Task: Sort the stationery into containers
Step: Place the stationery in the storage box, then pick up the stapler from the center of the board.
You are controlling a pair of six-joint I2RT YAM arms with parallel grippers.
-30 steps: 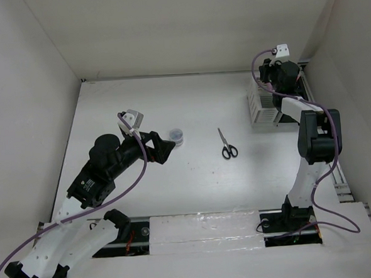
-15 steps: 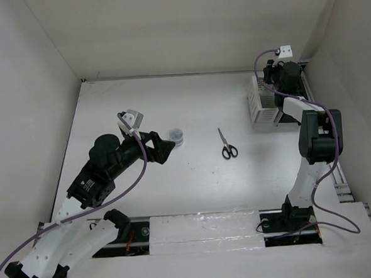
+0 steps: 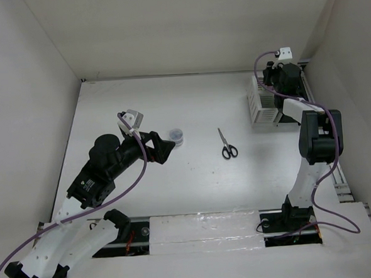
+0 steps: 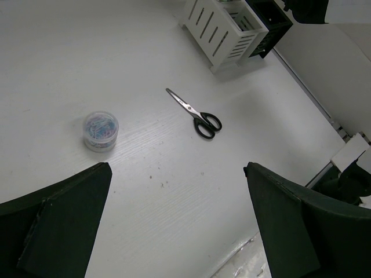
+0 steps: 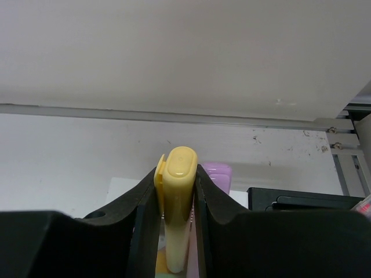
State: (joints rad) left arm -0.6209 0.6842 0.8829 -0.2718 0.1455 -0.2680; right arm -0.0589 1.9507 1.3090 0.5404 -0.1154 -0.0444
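Observation:
My right gripper (image 3: 277, 76) hangs over the white organizer (image 3: 259, 103) at the far right, shut on a yellow highlighter (image 5: 178, 202) held upright. A purple highlighter (image 5: 215, 174) stands just behind it. The black organizer (image 5: 290, 200) sits to the right of the white one. The black-handled scissors (image 3: 226, 144) lie flat mid-table, also in the left wrist view (image 4: 196, 114). A small round clear tub (image 3: 176, 136) of coloured bits sits left of them. My left gripper (image 3: 163, 150) is open and empty, just near of the tub (image 4: 100, 130).
The white organizer also shows at the top of the left wrist view (image 4: 223, 32). White walls enclose the table on the left, back and right. A metal rail (image 3: 339, 180) runs along the right edge behind my right arm.
My right gripper has shifted slightly and come down a little over the white organizer with the yellow highlighter. The left arm, tub and scissors have not moved.

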